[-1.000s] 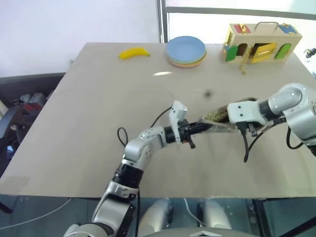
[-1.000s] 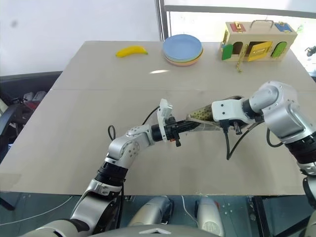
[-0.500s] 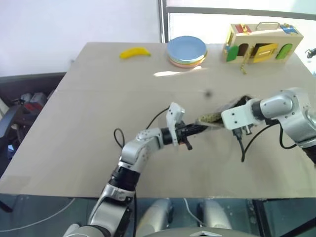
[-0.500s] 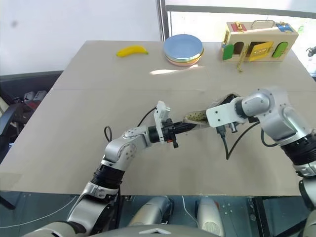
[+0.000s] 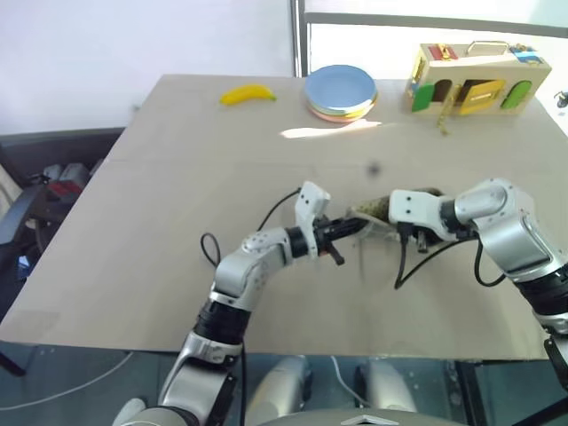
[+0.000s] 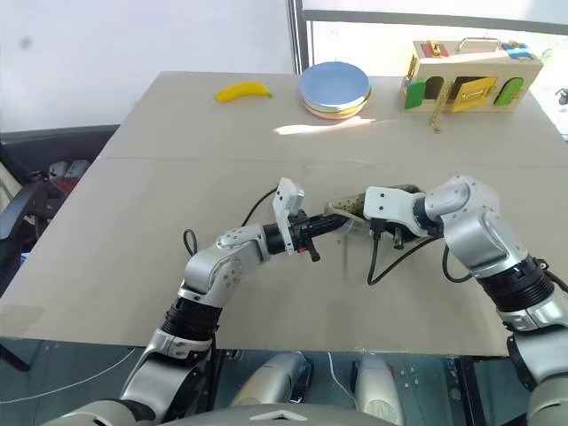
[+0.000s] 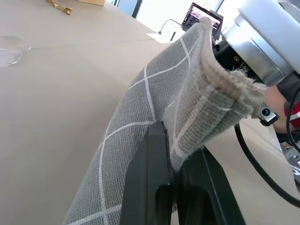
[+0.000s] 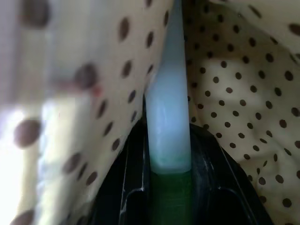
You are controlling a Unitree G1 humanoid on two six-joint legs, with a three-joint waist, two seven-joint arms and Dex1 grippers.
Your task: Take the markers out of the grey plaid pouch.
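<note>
Beige table [image 5: 177, 177] against a white wall [image 5: 133, 35], bright window [image 5: 426, 22] behind, sunlit patch.

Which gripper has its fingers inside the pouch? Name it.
The right gripper: its fingers reach into the dotted lining of the grey plaid pouch, clamped on a pale green marker. The left gripper only pinches the pouch's outer edge.

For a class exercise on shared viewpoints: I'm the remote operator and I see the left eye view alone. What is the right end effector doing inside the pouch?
Observer: The right end effector is closed on a pale green marker, surrounded by the dotted lining.
Operator: Is the left end effector really gripping fabric?
Observer: Yes. Its fingers pinch a corner of the grey plaid pouch, seen in the left wrist view.
Operator: Any other markers visible?
Observer: I cannot tell; the lining hides the rest.
</note>
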